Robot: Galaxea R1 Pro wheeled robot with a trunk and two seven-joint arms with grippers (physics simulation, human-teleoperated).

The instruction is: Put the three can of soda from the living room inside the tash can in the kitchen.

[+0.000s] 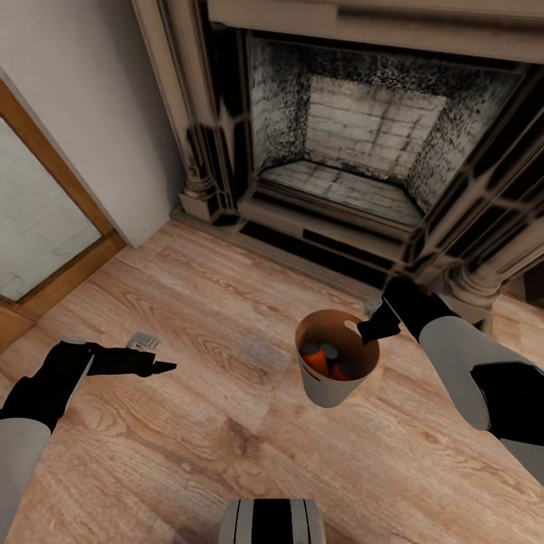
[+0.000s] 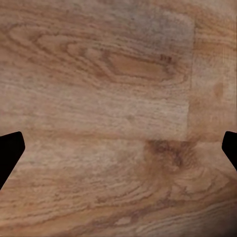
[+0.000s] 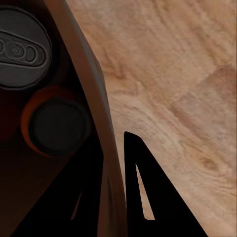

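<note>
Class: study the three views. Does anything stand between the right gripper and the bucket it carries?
Nothing visible does. The right gripper pinches the bucket at its rim, one finger inside the wall, one outside. Orange soda cans lie inside, above the wood floor.

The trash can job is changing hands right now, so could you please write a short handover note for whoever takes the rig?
Right gripper: shut on the rim of the trash can, one finger inside, one outside; the can hangs above the wood floor before the fireplace.
Left gripper: open, holding nothing.
Soda cans: orange ones show inside the can; I cannot count all three.
Done: cans loaded, as far as visible.
Left: confirm the count, carry the can to the kitchen.
</note>
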